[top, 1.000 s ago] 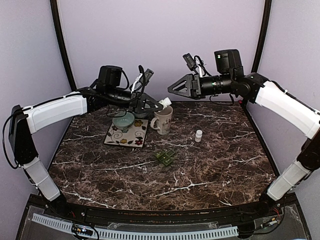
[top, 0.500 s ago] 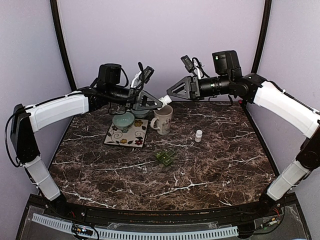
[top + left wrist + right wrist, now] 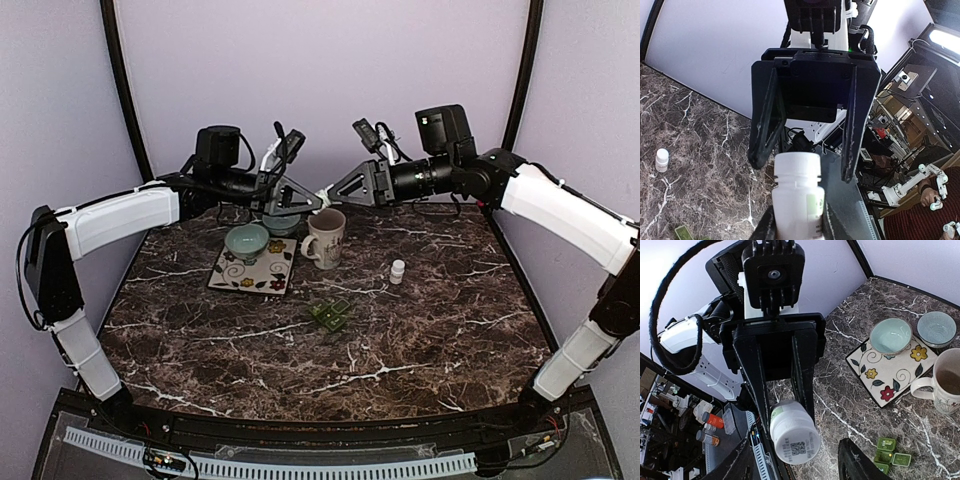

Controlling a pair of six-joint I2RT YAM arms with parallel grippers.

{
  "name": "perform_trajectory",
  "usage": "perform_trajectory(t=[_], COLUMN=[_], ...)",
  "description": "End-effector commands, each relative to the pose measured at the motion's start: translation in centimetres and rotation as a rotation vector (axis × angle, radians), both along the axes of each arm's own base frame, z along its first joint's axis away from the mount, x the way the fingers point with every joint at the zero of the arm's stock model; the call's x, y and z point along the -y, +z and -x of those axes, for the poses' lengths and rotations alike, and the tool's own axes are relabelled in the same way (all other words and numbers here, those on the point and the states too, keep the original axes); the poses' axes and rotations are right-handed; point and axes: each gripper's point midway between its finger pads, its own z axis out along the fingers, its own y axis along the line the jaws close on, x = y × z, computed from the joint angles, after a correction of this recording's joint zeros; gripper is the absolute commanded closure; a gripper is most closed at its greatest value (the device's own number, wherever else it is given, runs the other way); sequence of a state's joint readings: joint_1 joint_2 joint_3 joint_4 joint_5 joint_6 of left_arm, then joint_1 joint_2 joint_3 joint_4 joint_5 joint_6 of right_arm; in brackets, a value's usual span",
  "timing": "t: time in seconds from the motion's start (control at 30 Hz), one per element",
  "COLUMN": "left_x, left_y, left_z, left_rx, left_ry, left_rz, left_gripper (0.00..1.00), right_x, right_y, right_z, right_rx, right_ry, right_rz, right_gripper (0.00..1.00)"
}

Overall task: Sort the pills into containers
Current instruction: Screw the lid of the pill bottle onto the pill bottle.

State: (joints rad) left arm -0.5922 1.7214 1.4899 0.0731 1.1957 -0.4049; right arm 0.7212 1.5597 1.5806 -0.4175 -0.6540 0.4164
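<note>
Currently, item: bottle (image 3: 798,202), mid-air between arms, pinched by left gripper (image 3: 798,229). Right gripper (image 3: 334,190): spread either side of cap (image 3: 797,164) (not yet touching). Centre your jaws, close squarely, then twist.

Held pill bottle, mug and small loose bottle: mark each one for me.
held pill bottle (image 3: 796,200), left wrist view, white body.
mug (image 3: 327,240), top view, side wall.
small loose bottle (image 3: 398,272), top view, body.

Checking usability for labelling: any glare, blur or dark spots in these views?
Top view: table evenly lit, sharp. Left wrist: bottle sharp, a light strip blown out upper right. Right wrist: bottle's code clear, own fingers dark and blurred at the bottom edge.
</note>
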Motion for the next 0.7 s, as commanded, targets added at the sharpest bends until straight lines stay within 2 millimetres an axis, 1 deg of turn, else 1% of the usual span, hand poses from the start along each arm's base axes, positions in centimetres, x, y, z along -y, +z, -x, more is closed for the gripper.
perform_trajectory(t=[0.0, 0.2, 0.57, 0.6, 0.67], left_x=[-0.2, -0.2, -0.2, -0.2, -0.2], left_y=[2.0, 2.0, 1.6, 1.5, 1.5], left_z=[0.6, 0.8, 0.9, 0.9, 0.8], left_rx=[0.037, 0.032, 0.027, 0.026, 0.025], left_ry=[-0.039, -0.047, -0.054, -0.054, -0.055], left_rz=[0.047, 0.047, 0.044, 0.043, 0.044], left_gripper=[1.0, 1.0, 1.0, 1.0, 1.0], right_x=[-0.7, -1.0, -1.4, -1.7, -1.9], right_y=[1.4, 1.8, 2.9, 2.2, 1.9], right_z=[0.4, 0.5, 0.9, 0.6, 0.5], right_rx=[0.035, 0.03, 0.032, 0.019, 0.011], right_ry=[0.028, 0.04, 0.062, 0.063, 0.067], right_rz=[-0.036, -0.047, -0.068, -0.058, -0.052], right_gripper=[0.43, 0.45, 0.58, 0.6, 0.66])
